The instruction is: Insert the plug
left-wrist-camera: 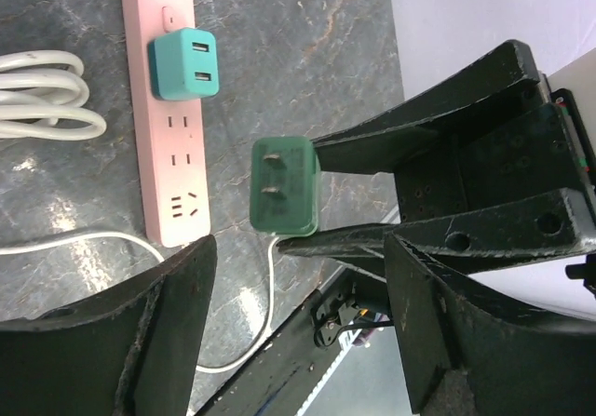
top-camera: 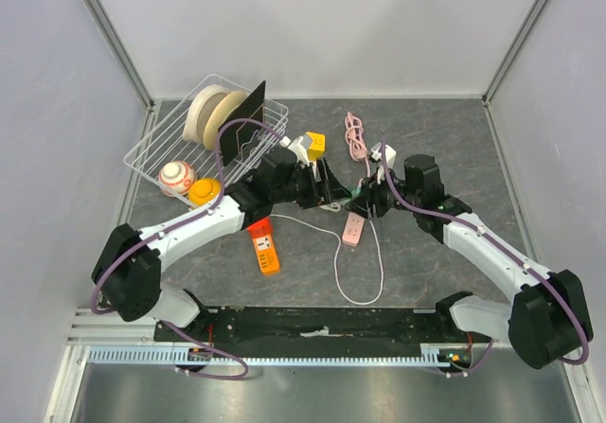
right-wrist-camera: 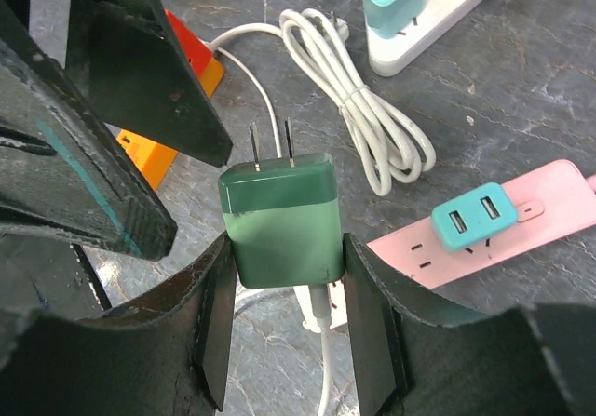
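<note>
Pink power strip [left-wrist-camera: 172,155] lies mid-surface, with a teal USB adapter [left-wrist-camera: 184,62] seated toward one end. Just beside it, lifted off the surface, my right pincer [right-wrist-camera: 284,253] is clamped on the dark green two-prong plug [right-wrist-camera: 277,216], prongs bare. Left pincer [left-wrist-camera: 300,244] stands apart, gripping nothing, close by the plug. White wire basket [top-camera: 161,149] sits at the far left corner.

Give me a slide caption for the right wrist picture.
Right pincer clamps a green plug, prongs outward, near the pink power strip carrying a teal adapter.
</note>
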`<state>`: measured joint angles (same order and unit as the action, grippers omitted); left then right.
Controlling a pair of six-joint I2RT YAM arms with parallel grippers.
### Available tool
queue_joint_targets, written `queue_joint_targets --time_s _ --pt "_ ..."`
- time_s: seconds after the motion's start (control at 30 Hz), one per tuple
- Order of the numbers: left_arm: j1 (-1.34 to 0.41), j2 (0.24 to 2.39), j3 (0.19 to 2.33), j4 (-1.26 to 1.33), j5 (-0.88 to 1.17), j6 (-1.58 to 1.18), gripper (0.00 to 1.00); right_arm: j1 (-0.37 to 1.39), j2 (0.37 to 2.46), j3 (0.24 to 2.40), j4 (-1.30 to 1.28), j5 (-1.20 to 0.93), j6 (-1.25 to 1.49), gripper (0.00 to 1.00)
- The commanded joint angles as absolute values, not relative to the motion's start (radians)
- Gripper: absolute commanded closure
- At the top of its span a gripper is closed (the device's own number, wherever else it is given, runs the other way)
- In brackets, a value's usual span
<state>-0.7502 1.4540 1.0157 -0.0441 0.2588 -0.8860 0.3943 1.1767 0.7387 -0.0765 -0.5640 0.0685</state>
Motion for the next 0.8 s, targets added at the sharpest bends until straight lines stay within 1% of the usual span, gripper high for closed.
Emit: queue_joint_targets --time_s 0.0,0.2,0.3,0.33,0.4,0.43,0.5,0.53,0.6,0.63,0.67,0.73,0.77 --pt "-0.752 1.450 1.003 0.043 0.319 -0.942 0.23 0.425 1.172 0.752 -0.012 -0.586 0.037 0.96" --pt "-0.752 1.473 0.993 0.008 0.281 -0.954 0.29 0.445 1.170 0.759 -0.009 -0.587 0.040 0.96" --pt "-0.752 1.480 0.992 0.020 0.282 -0.956 0.35 0.452 1.175 0.758 0.020 -0.589 0.048 0.96" --pt "-0.752 1.485 0.994 0.021 0.285 -0.956 0.39 0.454 1.177 0.758 0.023 -0.589 0.049 0.96" --pt "-0.752 1.483 0.993 0.025 0.287 -0.956 0.44 0.459 1.180 0.756 0.028 -0.586 0.055 0.96" --pt "-0.752 1.483 0.991 0.026 0.290 -0.956 0.53 0.457 1.180 0.756 0.029 -0.586 0.057 0.96" --pt "-0.752 1.480 0.988 0.032 0.294 -0.954 0.62 0.459 1.181 0.753 0.038 -0.584 0.064 0.96" --pt "-0.752 1.477 0.985 0.034 0.295 -0.956 0.76 0.462 1.181 0.752 0.043 -0.583 0.067 0.96" --pt "-0.752 1.473 0.983 0.037 0.301 -0.960 0.88 0.463 1.181 0.749 0.055 -0.583 0.078 0.96" --pt "-0.752 1.471 0.979 0.037 0.304 -0.963 0.98 0.465 1.181 0.747 0.058 -0.580 0.081 0.94" --pt "-0.752 1.468 0.977 0.037 0.305 -0.971 0.98 0.466 1.181 0.749 0.063 -0.578 0.083 0.83" --pt "-0.749 1.453 0.965 0.035 0.301 -0.988 0.98 0.465 1.177 0.749 0.067 -0.572 0.095 0.65" --pt "-0.744 1.447 0.959 0.037 0.301 -1.018 0.98 0.468 1.166 0.749 0.072 -0.568 0.103 0.49"
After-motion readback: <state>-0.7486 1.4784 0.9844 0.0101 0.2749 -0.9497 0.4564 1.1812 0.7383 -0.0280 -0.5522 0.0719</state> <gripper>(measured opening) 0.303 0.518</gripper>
